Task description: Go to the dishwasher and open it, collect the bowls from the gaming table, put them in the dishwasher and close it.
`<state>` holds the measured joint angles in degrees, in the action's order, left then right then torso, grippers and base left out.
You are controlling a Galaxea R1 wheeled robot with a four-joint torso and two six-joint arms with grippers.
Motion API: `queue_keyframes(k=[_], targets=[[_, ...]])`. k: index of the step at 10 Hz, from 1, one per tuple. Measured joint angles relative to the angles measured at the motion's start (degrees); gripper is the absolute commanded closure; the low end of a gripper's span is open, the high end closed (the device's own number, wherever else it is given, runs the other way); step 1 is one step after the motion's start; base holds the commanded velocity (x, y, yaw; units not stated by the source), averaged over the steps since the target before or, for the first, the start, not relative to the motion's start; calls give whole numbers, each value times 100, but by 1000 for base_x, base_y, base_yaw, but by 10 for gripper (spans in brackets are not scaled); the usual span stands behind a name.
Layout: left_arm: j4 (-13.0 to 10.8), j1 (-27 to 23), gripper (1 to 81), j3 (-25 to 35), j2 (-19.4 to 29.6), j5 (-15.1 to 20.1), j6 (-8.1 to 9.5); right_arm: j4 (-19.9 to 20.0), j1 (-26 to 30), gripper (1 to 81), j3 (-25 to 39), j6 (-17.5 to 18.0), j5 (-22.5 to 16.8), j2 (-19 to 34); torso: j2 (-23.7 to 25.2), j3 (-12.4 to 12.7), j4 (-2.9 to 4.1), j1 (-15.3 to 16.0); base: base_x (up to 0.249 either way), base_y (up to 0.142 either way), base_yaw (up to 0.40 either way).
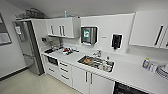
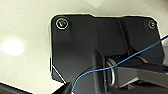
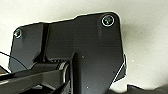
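— Head view first: where does the dishwasher (image 1: pixel 130 89) lie?

— Low on the near right, under the white counter (image 1: pixel 130 72), just right of the two white doors below the sink (image 1: pixel 96 63). A dark opening shows there at the picture's lower edge. I take it for the dishwasher, though so little is visible that I cannot say whether its front is up or down.

— And its long axis?

— The whole kitchen run slants from far left, by the fridge (image 1: pixel 30 47), to near right. The dishwasher's front lies along that line, so the approach I judge needed is to the right and square to the counter.

— Which arm is nearer?

— The right, by my guess, since the unit sits right of centre.

— The jaws?

— I cannot tell, on either side. Both wrist views look down on pale floor (image 2: pixel 25 30) past the robot's own dark plate, with a blue cable crossing the left one.

— Bowls, gaming table?

— Nothing I can identify as either; some dishes stand in the sink and plates at the far right of the counter.
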<state>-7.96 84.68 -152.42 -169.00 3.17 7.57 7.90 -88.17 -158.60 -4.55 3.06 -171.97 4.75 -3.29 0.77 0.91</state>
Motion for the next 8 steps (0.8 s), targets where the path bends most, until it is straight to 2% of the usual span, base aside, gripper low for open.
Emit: queue_keyframes(k=[2, 4, 6, 8], targets=[[-2, 0, 10, 0, 6, -72, -5, 0, 11, 10, 39, -13, -11, 6, 0, 0, 0, 0, 0, 0, 357], [-20, -2, 10, 7, 52, -319, -9, -5, 26, 10, 33, -38, -17, 13, 0, 0, 0, 0, 0, 0, 357], [-24, 0, 10, 16, 87, -350, -22, -18, 37, 10, 66, -41, -34, 26, 0, 0, 0, 0, 0, 0, 357], [-24, 13, 10, 35, 116, -429, -24, -29, 28, 10, 438, -55, -28, 196, 0, 0, 0, 0, 0, 0, 357]])
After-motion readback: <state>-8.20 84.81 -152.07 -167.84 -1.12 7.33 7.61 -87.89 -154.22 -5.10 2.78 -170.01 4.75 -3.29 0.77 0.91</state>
